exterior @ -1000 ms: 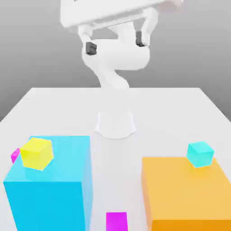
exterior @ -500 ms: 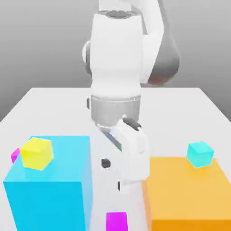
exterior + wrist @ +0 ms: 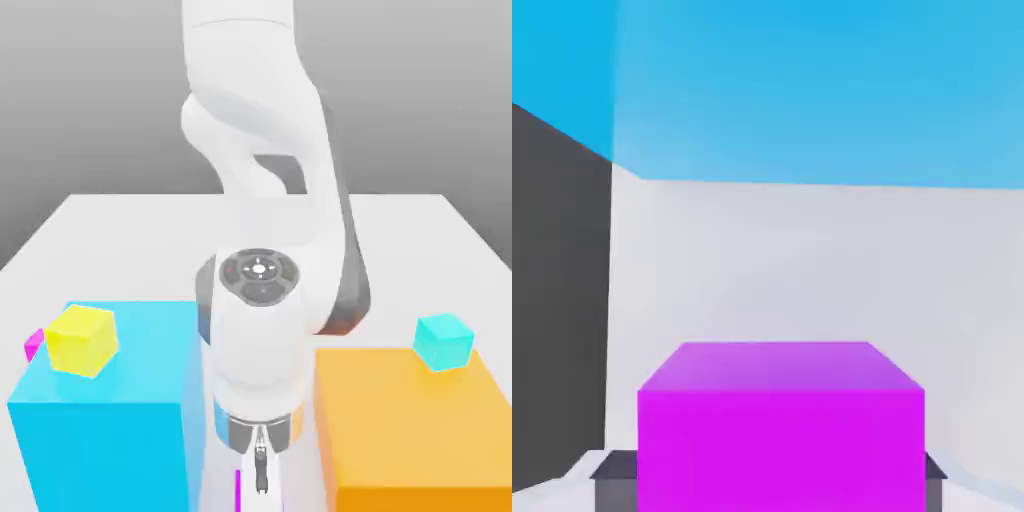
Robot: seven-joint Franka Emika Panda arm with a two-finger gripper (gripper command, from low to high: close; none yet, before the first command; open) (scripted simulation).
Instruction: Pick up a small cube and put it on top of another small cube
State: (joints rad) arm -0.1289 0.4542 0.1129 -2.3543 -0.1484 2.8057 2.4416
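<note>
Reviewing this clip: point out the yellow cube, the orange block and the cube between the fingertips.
Yellow cube (image 3: 82, 341): exterior view, middle of the cube.
Orange block (image 3: 410, 425): exterior view, its top face.
Magenta cube (image 3: 781, 450): hand view, the broad face between the fingertips.

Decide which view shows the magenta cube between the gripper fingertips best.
The hand view: the magenta cube looms large there, its top and one side visible between dark fingertips. The exterior view gives just a thin strip beside the hand.

Open gap between blue block (image 3: 110, 450) and orange block (image 3: 415, 430).
</note>
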